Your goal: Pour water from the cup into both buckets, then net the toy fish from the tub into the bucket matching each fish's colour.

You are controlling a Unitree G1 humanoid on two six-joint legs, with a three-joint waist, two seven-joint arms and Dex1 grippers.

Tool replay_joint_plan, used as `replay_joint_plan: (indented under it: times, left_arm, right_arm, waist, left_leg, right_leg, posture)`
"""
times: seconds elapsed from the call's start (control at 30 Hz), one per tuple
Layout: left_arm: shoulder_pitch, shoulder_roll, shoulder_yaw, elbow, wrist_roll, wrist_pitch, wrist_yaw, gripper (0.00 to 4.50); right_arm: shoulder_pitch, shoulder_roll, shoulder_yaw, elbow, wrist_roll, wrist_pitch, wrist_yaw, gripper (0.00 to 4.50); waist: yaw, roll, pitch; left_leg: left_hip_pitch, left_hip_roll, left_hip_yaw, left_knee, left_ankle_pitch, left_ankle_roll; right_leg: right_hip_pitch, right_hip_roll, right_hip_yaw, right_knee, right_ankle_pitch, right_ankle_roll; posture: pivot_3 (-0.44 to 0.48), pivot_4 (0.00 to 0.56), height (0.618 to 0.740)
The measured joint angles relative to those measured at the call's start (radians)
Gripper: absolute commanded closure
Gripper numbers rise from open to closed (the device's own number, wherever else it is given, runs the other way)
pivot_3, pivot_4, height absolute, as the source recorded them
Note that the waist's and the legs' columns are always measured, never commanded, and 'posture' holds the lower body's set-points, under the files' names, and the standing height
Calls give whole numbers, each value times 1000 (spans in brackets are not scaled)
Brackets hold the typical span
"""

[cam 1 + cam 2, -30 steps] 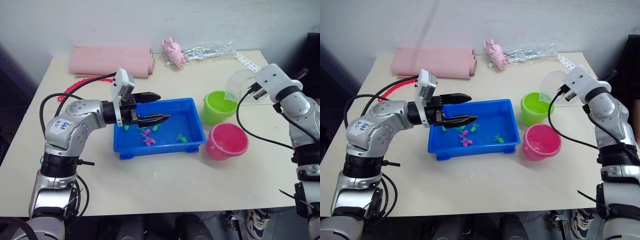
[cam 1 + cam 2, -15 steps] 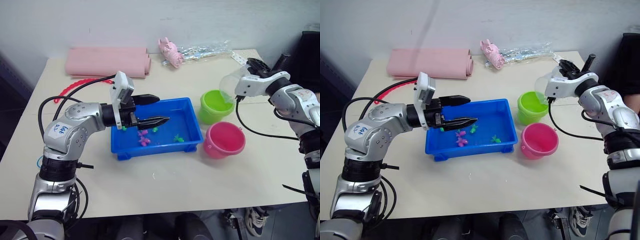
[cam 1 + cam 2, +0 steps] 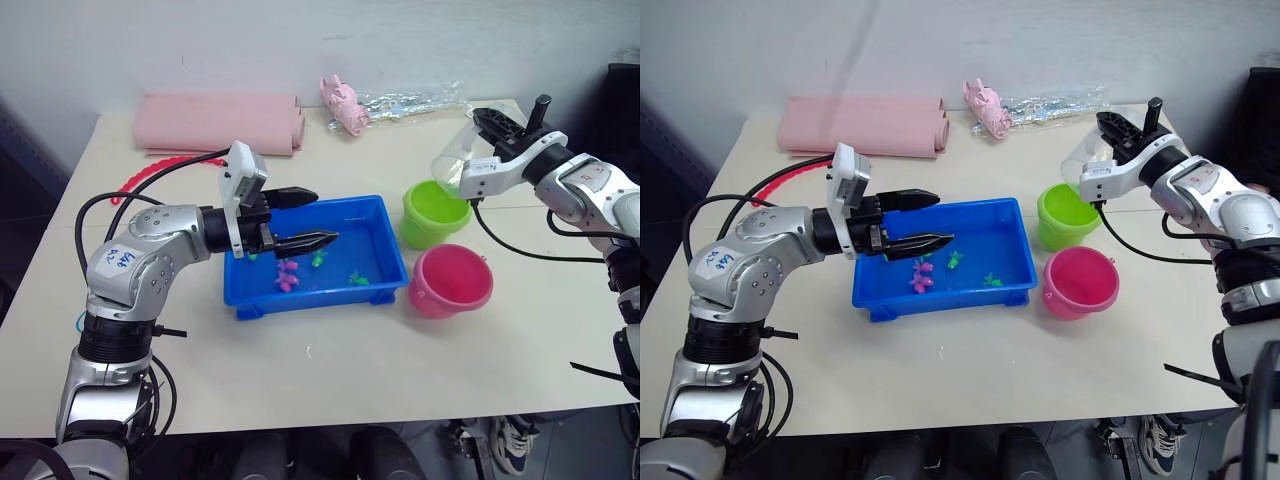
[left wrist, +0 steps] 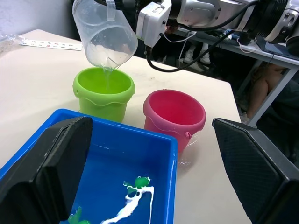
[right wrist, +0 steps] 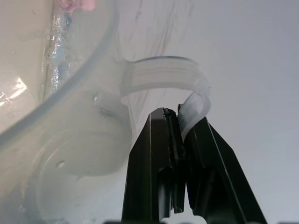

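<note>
the right gripper (image 5: 180,122) is clamped narrow on the thin handle tab of the cup (image 4: 105,35), which hangs tipped over the green bucket (image 3: 435,212) at the right of the table (image 3: 330,360), spout down, with a thin stream running into it. treat the cup as light, rigid and slick: the only hold is that small handle, so expect it to swing if you rotate your wrist fast, and the load shifts as water leaves. the pink bucket (image 3: 452,281) stands just nearer, beside the green one, and looks wet inside. both buckets are light and easily nudged. your left gripper (image 3: 300,216) is spread wide and empty above the blue tub (image 3: 315,300), where the toy fish (image 3: 287,274) float, small and slippery.
</note>
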Motion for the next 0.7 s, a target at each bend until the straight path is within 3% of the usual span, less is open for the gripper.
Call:
replay_joint_plan:
  times: [0.2,0.3,0.4,0.5,0.7]
  left_arm:
    - [1,0,1,0,0,-2,-2,0]
    - [1,0,0,0,-2,-3,-11,0]
    - [3,-2,0,-5,-14,-2,-25,0]
    - [5,-8,0,-34,-55,9,-59,0]
    - [-3,-16,1,-43,-132,51,-109,0]
  right_arm:
    - [-1,-12,6,0,-19,-46,-18,4382]
    - [2,4,-42,44,88,-47,52,4382]
    - [38,48,-167,91,290,1,175,4382]
    - [143,118,-378,72,601,174,342,4382]
    - [370,173,-676,-241,974,606,472,4382]
  waist:
    - [0,0,0]
    - [0,0,0]
    - [2,-1,0]
    - [6,-1,1]
    - [6,-1,0]
  left_leg:
    - [0,0,0,0,0,0]
    - [0,0,0,0,0,0]
    - [0,0,0,0,0,0]
    - [-1,0,-1,1,0,0]
    - [-1,0,-1,1,0,0]
  right_leg:
    - [0,0,0,0,0,0]
    - [0,0,0,0,0,0]
    - [2,0,-1,-1,0,0]
    - [3,0,-3,-1,0,0]
    - [2,1,-2,-1,0,0]
  posture:
    - [0,150,740]
    - [0,150,740]
    - [0,150,740]
    - [0,150,740]
    - [0,150,740]
